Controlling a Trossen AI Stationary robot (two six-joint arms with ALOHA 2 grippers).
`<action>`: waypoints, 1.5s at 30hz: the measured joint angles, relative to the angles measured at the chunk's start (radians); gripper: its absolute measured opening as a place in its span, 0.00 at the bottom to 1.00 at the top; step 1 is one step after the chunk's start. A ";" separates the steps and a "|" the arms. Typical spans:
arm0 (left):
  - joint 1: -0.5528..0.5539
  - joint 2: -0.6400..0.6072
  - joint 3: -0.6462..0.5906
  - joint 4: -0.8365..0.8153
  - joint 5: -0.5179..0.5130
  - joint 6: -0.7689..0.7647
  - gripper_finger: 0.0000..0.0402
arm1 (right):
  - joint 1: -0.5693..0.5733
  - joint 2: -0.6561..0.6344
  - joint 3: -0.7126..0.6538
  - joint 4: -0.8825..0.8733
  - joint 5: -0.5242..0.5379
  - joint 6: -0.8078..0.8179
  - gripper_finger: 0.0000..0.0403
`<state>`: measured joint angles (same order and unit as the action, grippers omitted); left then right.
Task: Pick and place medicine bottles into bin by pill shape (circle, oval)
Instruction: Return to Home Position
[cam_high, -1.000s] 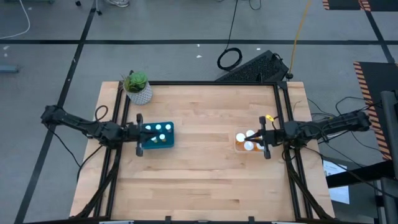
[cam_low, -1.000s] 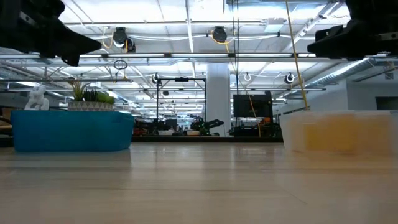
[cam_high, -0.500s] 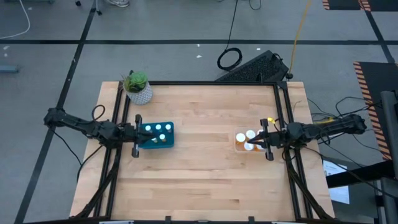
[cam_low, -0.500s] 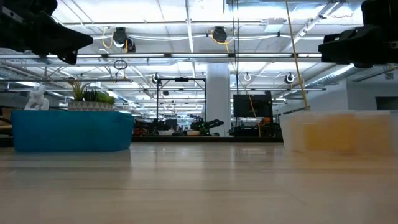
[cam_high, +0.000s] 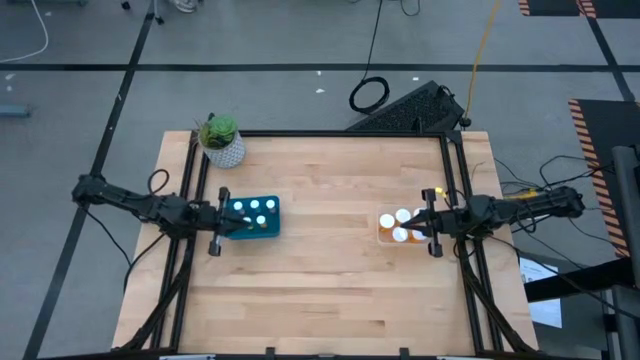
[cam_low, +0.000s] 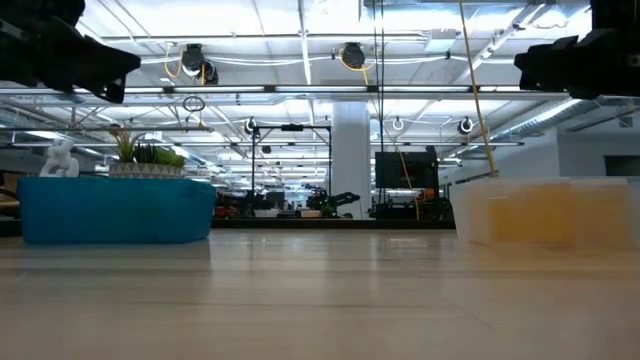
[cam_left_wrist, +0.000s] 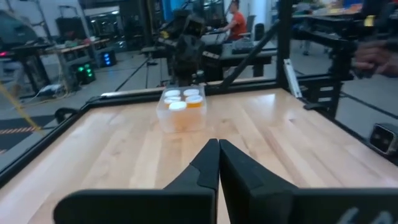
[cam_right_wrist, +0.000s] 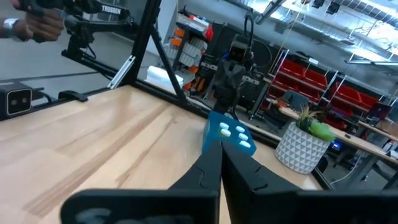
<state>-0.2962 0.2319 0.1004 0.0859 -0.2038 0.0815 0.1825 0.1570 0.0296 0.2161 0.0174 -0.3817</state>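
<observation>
Both arms hang over the table's side edges, jaws clenched and holding nothing.
Taking the potted plant (cam_high: 221, 141) as landmark: the blue bin (cam_high: 252, 216) just below it holds white-capped medicine bottles (cam_high: 258, 206), left gripper (cam_high: 215, 219) beside it; the clear bin (cam_high: 386, 235) with more bottles sits far across, right gripper (cam_high: 432, 222) alongside.

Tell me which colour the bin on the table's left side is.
The bin is blue-teal, clearest in the low view.

Two slim dark jointed arms with black, wedge-shaped fingers (cam_left_wrist: 205, 171).
</observation>
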 joint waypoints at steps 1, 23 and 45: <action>0.000 -0.009 0.000 -0.003 0.005 0.003 0.03 | 0.000 -0.011 0.000 -0.014 0.000 0.001 0.00; 0.000 -0.229 -0.011 -0.155 0.025 0.012 0.01 | 0.000 -0.156 -0.003 -0.182 0.003 0.022 0.00; 0.125 -0.230 -0.091 -0.047 0.121 0.044 0.01 | -0.077 -0.156 -0.003 -0.191 -0.008 0.001 0.00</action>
<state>-0.1710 0.0021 0.0099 0.0391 -0.0823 0.1255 0.1056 0.0013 0.0261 0.0249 0.0094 -0.3809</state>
